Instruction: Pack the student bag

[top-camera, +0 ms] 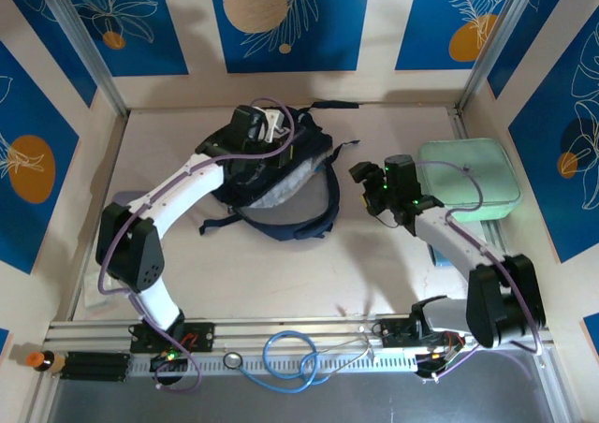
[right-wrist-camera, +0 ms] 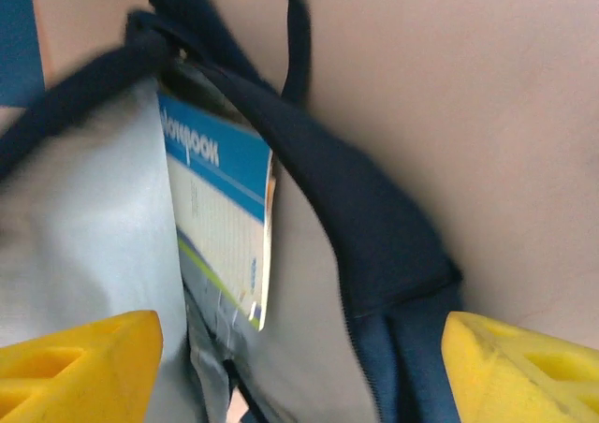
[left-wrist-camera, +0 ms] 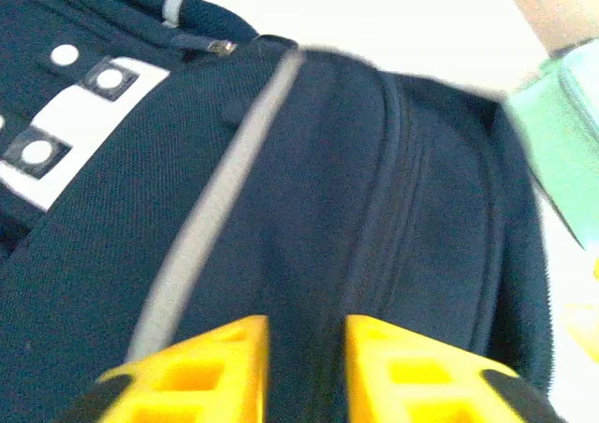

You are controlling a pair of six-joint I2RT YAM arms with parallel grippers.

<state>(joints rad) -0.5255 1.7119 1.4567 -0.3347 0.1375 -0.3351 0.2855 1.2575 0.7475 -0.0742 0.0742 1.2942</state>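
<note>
The student bag (top-camera: 271, 175), navy with grey patches, lies at the back middle of the table, its straps spread toward the front. My left gripper (top-camera: 269, 126) sits on the bag's top. In the left wrist view its yellow fingers (left-wrist-camera: 225, 367) stand close together with an open gap between them, beside the pale stripe (left-wrist-camera: 225, 198). My right gripper (top-camera: 363, 182) hovers open just right of the bag. Its wide-apart fingers (right-wrist-camera: 75, 357) frame the bag's open mouth (right-wrist-camera: 374, 245), where a blue-and-white notebook (right-wrist-camera: 220, 226) rests against the grey lining (right-wrist-camera: 84, 226).
A mint-green case (top-camera: 468, 178) lies at the right behind my right arm, its edge also in the left wrist view (left-wrist-camera: 566, 133). A loose strap (top-camera: 281, 226) loops in front of the bag. A blue cable (top-camera: 290, 353) coils on the front rail. Walls close in the table.
</note>
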